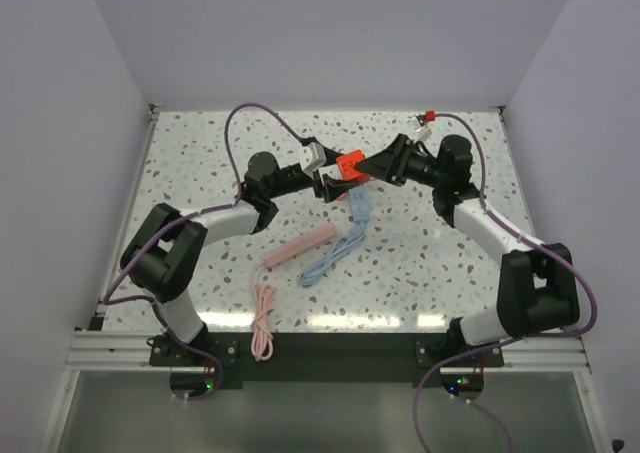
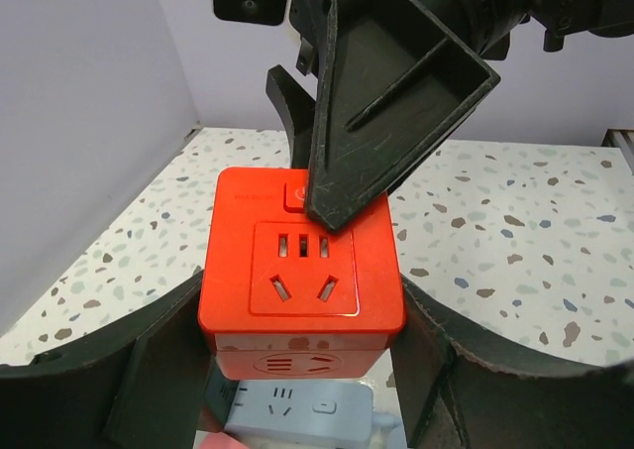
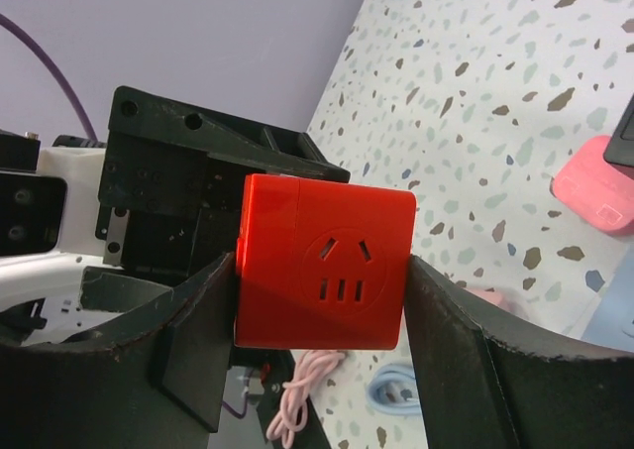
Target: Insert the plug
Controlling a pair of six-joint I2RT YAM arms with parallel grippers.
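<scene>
A red cube socket (image 1: 349, 165) is held above the table between both grippers. My left gripper (image 1: 330, 183) is shut on its sides; in the left wrist view the cube (image 2: 297, 271) fills the gap between my left gripper's (image 2: 300, 295) fingers, a socket face up. My right gripper (image 1: 368, 165) comes from the right and is shut on the same cube (image 3: 327, 261); the cube sits between the fingers of my right gripper (image 3: 322, 271). One right finger (image 2: 386, 102) lies over the cube's top edge. I cannot make out a plug.
A light blue power strip (image 1: 360, 205) lies just under the cube, its coiled blue cable (image 1: 335, 256) nearer me. A pink power strip (image 1: 300, 245) lies to its left, with a pink cable (image 1: 263, 323) at the front edge. White walls enclose the speckled table (image 1: 440, 263).
</scene>
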